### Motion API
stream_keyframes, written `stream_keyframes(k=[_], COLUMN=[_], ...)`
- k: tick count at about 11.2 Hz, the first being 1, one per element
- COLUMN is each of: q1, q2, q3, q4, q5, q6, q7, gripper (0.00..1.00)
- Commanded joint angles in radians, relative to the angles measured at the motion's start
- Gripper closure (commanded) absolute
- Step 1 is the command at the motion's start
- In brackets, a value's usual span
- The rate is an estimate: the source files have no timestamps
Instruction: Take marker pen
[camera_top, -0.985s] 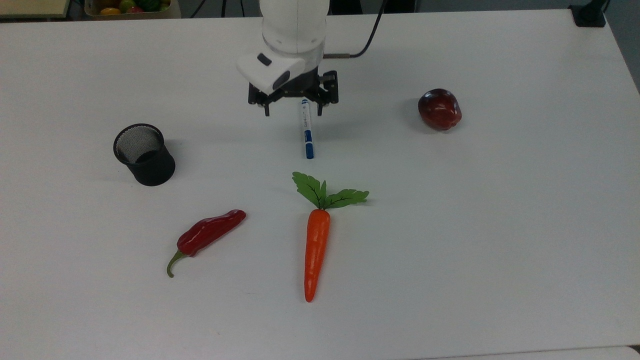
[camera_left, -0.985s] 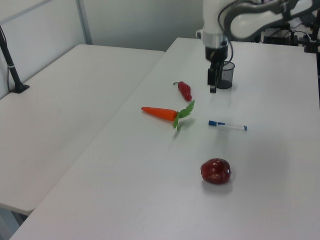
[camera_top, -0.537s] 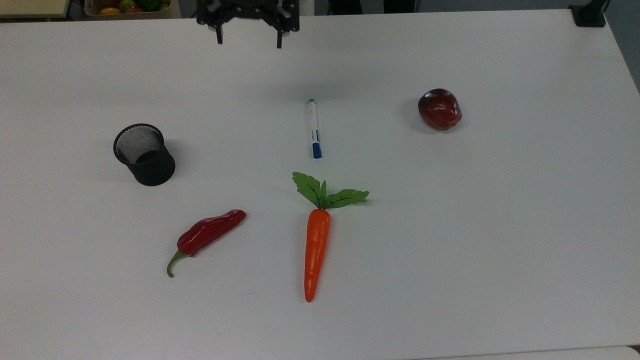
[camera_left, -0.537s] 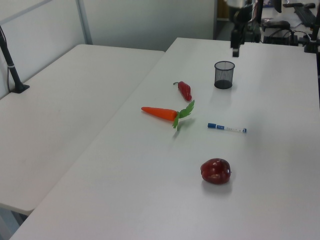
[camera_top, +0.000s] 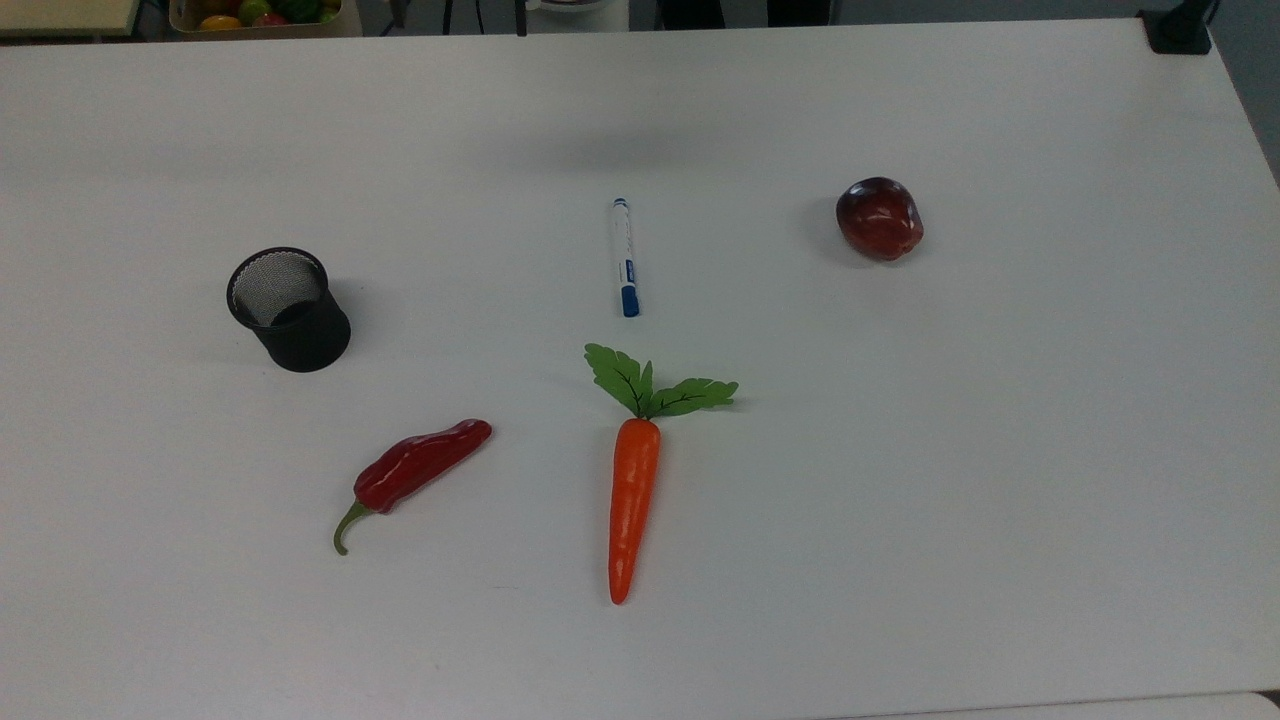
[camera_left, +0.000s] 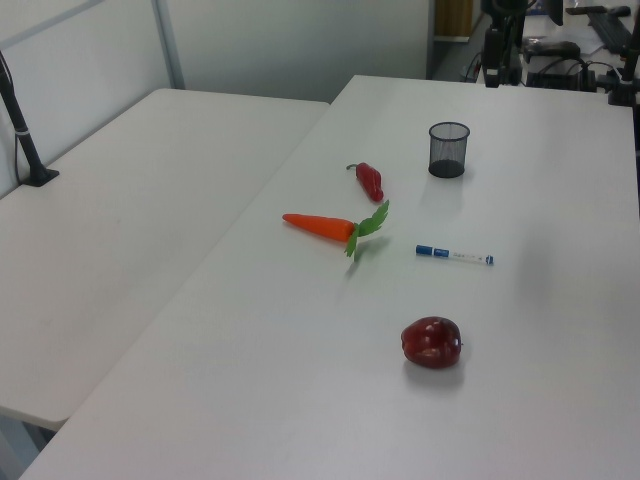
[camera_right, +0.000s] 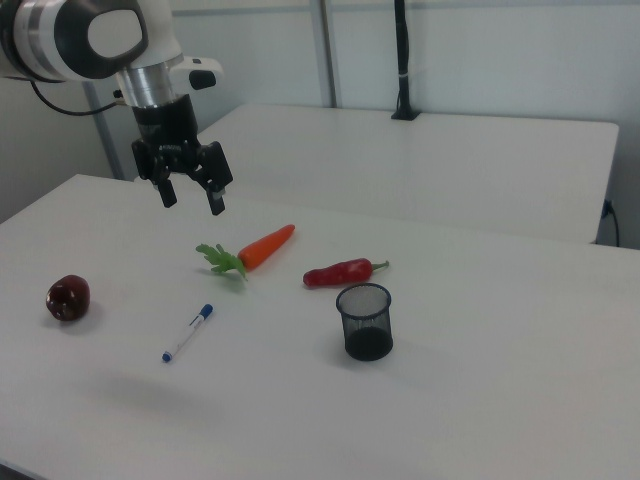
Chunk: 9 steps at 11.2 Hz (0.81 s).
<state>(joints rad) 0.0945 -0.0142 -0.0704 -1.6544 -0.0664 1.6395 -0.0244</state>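
Observation:
The marker pen lies flat on the white table, white barrel with its blue cap pointing at the carrot's leaves. It also shows in the left view and the right view. My gripper hangs high above the table in the right view, open, with nothing between its black fingers. It is well clear of the marker pen, which lies lower in the right view, nearer the table's front.
An orange carrot with green leaves lies just below the pen in the top view. A red chili pepper and a black mesh cup sit at the top view's left, a dark red apple at its right.
The open gripper has risen from just over the pen's far end and left the top view's upper edge. The pen stays on the table, shifted slightly.

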Motion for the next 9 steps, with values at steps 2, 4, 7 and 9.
stream_keyframes(k=[2,4,7,9], q1=[-0.012,-0.009,-0.010,-0.012], q2=[0.012,0.039,0.045,0.042], q3=[0.009,0.008,0.004,0.003], q4=[0.051,0.077,0.090,0.090], q5=[0.027,0.027,0.028,0.028], q6=[-0.020,-0.021,-0.026,-0.030], q7=[-0.012,-0.009,-0.011,-0.011], gripper=[0.00,0.00,0.00,0.00])
